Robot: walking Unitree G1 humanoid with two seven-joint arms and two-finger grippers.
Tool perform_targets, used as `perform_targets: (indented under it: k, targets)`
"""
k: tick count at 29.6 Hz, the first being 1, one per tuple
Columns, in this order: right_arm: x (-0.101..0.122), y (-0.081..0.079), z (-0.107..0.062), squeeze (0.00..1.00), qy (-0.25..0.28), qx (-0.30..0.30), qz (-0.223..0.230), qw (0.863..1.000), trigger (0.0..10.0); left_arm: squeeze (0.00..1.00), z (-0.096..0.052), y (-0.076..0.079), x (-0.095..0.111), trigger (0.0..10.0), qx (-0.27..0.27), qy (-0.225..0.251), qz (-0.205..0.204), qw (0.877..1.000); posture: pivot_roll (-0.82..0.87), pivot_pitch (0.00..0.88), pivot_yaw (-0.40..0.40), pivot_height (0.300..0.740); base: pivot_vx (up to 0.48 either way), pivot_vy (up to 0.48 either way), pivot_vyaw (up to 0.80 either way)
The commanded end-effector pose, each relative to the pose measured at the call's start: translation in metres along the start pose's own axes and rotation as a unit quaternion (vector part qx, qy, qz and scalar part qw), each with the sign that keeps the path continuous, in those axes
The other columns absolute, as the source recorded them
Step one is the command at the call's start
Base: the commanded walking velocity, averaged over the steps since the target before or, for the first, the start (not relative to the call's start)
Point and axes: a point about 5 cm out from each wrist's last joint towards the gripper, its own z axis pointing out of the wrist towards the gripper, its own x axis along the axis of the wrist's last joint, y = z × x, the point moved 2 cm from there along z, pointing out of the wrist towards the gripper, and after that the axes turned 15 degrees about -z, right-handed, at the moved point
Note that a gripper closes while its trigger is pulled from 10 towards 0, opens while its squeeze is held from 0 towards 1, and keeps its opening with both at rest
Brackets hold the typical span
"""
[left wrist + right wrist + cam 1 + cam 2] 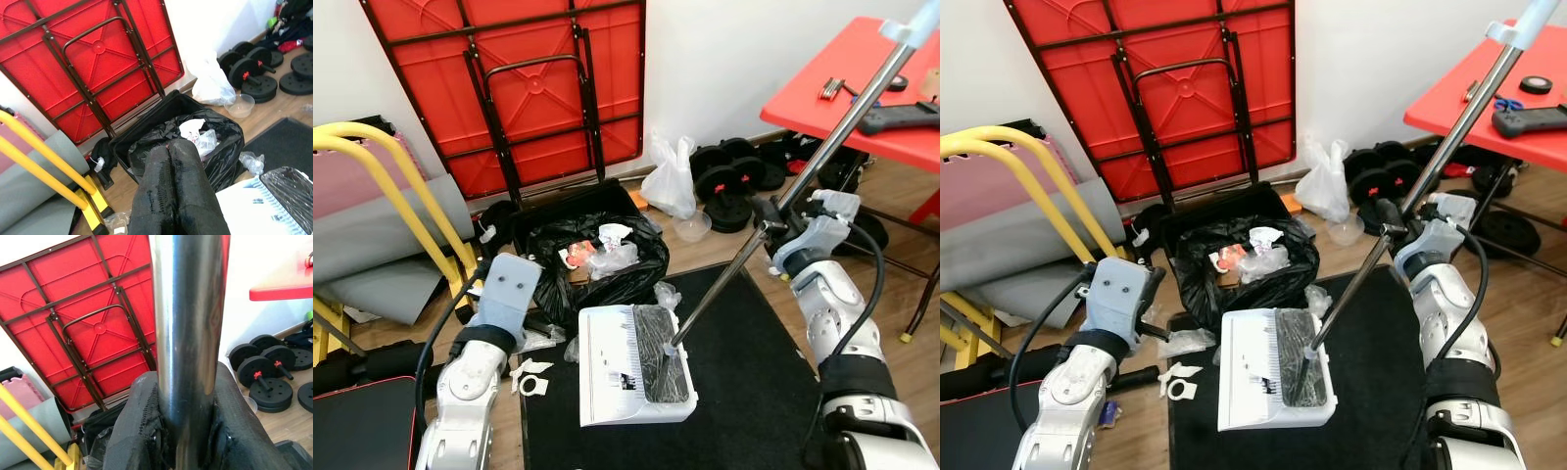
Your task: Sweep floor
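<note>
My right gripper (771, 221) is shut on the silver broom pole (822, 162), which slants up toward the red table; in the right wrist view the black fingers (137, 431) wrap the pole (188, 333). The black broom head (664, 370) rests inside a white dustpan (612, 377) lying on a black mat (754, 392). Behind the dustpan stands a bin lined with a black bag (597, 269) holding paper and plastic rubbish. My left gripper (171, 149) is shut with nothing seen between its fingers, held low beside the bin, left of the dustpan.
A folded red table (529, 88) leans on the wall. Another red table (862, 93) stands at the right, with black weights (729, 186), a white plastic bag (671, 181) and a clear bowl (692, 225) below. A yellow frame (401, 196) is at the left. White scraps (530, 377) lie at the mat's edge.
</note>
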Motion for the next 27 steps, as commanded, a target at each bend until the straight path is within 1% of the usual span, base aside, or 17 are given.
perform_targets:
  k: [1,7,9,18,20,21,22,25,27]
  targets:
    - [0.0131,-0.0013,0.0009,0.00,0.029,-0.001,0.005,1.000,10.0,0.00,-0.0014,-0.0108,-0.0008,10.0,0.054,0.011,-0.006,0.998,-0.15,0.000,-0.009,0.740,0.000,0.000,0.00]
    - [0.0105,-0.0022,-0.0020,0.00,0.027,-0.002,0.004,1.000,10.0,0.00,-0.0013,-0.0141,0.0003,10.0,0.058,0.015,-0.005,0.998,-0.15,0.000,-0.005,0.740,0.000,0.000,0.00]
    - [0.0077,-0.0038,-0.0043,0.00,0.025,-0.006,0.013,1.000,10.0,0.00,-0.0019,-0.0165,0.0017,10.0,0.062,0.021,-0.010,0.998,-0.15,0.000,-0.004,0.740,0.000,0.000,0.00]
    - [0.0033,-0.0038,-0.0046,0.00,0.010,-0.014,0.013,1.000,10.0,0.00,-0.0027,-0.0173,0.0025,10.0,0.060,0.021,-0.015,0.998,-0.15,0.000,-0.001,0.740,0.000,0.000,0.00]
    - [0.0037,-0.0035,-0.0046,0.00,0.010,-0.012,0.014,1.000,10.0,0.00,-0.0027,-0.0168,0.0026,10.0,0.058,0.021,-0.015,0.998,-0.15,0.000,-0.001,0.740,0.289,0.000,0.80]
    - [0.0041,-0.0026,-0.0038,0.00,0.011,-0.017,0.028,0.999,10.0,0.00,-0.0026,-0.0153,0.0026,10.0,0.054,0.022,-0.016,0.998,-0.15,0.000,-0.001,0.740,0.352,0.000,0.00]
    - [0.0032,-0.0014,-0.0029,0.00,0.005,-0.023,0.032,0.999,10.0,0.00,-0.0025,-0.0138,0.0027,10.0,0.050,0.022,-0.017,0.998,-0.15,0.000,0.000,0.740,0.352,0.000,0.00]
    - [0.0041,-0.0014,-0.0026,0.00,0.007,-0.019,0.034,0.999,10.0,0.00,-0.0023,-0.0122,0.0029,10.0,0.047,0.022,-0.018,0.999,-0.15,0.000,-0.001,0.740,0.355,0.000,0.00]
    - [0.0050,-0.0020,-0.0027,0.00,0.009,-0.016,0.032,0.999,10.0,0.00,-0.0022,-0.0109,0.0030,10.0,0.044,0.023,-0.018,0.999,-0.15,0.000,-0.001,0.740,0.368,0.000,0.80]
